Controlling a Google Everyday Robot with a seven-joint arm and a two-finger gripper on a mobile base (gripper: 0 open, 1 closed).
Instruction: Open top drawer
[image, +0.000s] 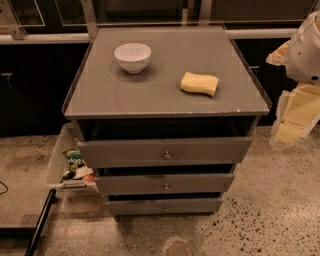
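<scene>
camera view: gripper (296, 114) sits at right edge, nothing visibly held, can't tell its opening. top drawer (125, 151) lies well left of it, front running left-right, knob (167, 155) centred, pull toward camera.

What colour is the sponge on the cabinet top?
Yellow sponge, camera view; gripper at right edge.

Front of top drawer (165, 151) is showing matt grey; its knob (167, 155) is glinting metallic; gripper (292, 117), at right edge, is showing smooth pale plastic.
</scene>
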